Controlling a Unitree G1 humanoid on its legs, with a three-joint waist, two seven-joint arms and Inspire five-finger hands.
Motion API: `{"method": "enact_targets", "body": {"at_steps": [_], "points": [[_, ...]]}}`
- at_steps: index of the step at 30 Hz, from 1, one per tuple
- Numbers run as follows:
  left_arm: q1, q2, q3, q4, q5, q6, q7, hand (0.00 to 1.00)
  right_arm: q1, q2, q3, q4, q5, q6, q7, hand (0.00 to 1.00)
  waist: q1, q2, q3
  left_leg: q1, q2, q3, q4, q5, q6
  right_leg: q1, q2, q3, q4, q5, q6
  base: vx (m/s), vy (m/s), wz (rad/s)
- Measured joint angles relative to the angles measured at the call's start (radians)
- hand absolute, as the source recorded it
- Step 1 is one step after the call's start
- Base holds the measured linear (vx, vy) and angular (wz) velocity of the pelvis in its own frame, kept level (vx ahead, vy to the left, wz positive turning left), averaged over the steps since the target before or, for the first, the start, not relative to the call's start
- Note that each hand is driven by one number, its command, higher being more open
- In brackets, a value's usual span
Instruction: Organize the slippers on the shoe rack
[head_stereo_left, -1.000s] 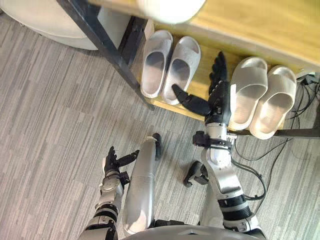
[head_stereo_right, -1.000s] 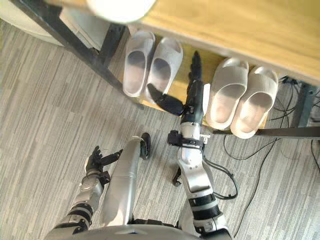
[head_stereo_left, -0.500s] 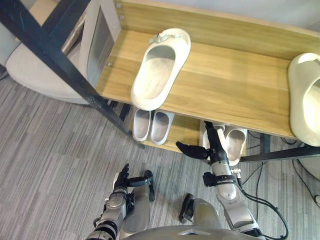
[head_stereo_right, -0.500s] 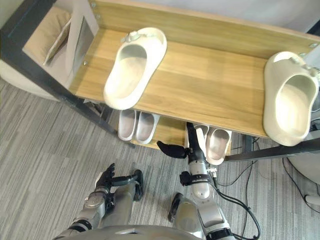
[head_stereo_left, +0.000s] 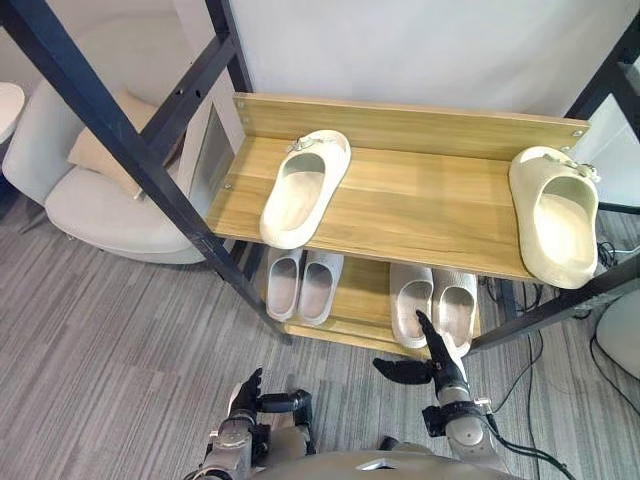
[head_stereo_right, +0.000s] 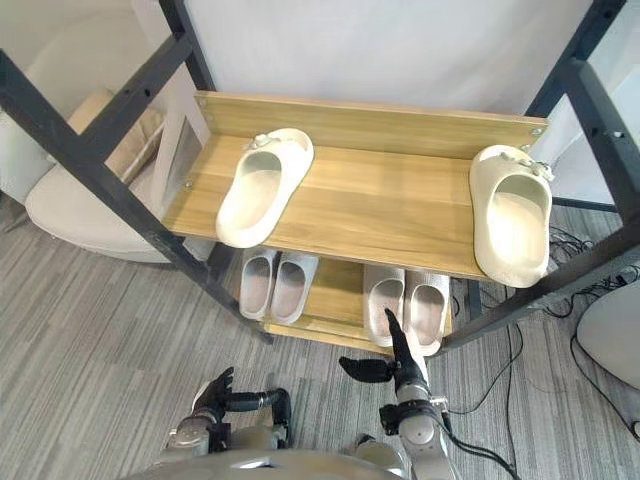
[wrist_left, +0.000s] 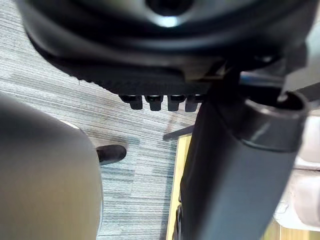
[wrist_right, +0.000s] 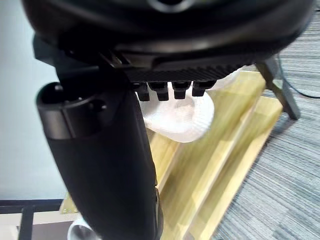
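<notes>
On top shelf (head_stereo_left: 420, 200): 2 cream slippers well apart, left slipper (head_stereo_left: 305, 188) near left end, right slipper (head_stereo_left: 553, 215) at right end. Lower shelf (head_stereo_left: 365, 290) holds left pair (head_stereo_left: 303, 285) and right pair (head_stereo_left: 433, 303), both neat.

Right hand (head_stereo_left: 438, 368) sits low, just in front of right pair, fingers straight, thumb out, empty. Both loose slippers lie up and beyond it. Right slipper is prob the nearer one for that arm. Left slipper's long axis is skewed, toe back-right; right slipper runs approx front-to-back.

Left hand (head_stereo_left: 243, 392) is well above floor (head_stereo_left: 100, 330), fingers relaxed, empty.
</notes>
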Motion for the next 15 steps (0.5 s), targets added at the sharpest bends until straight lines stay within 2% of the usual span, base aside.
{"method": "enact_targets", "body": {"at_steps": [7, 15], "points": [[0.009, 0.0, 0.016, 0.0, 0.0, 0.001, -0.001, 1.0, 0.005, 0.031, -0.011, 0.044, 0.014, 0.003, 0.016, 1.0, -0.001, -0.006, -0.008, 0.023, -0.003, -0.001, -0.001, -0.001, -0.001, 0.034, 0.004, 0.006, -0.03, 0.019, -0.001, -0.05, 0.001, -0.02], [0.011, -0.001, 0.016, 0.0, -0.001, 0.001, -0.009, 1.0, -0.019, 0.051, -0.04, 0.241, 0.131, 0.016, 0.033, 1.0, 0.0, -0.013, -0.011, 0.044, -0.005, -0.003, -0.004, -0.002, 0.001, 0.065, 0.014, 0.007, -0.059, 0.025, -0.002, 0.0, -0.002, 0.0]]}}
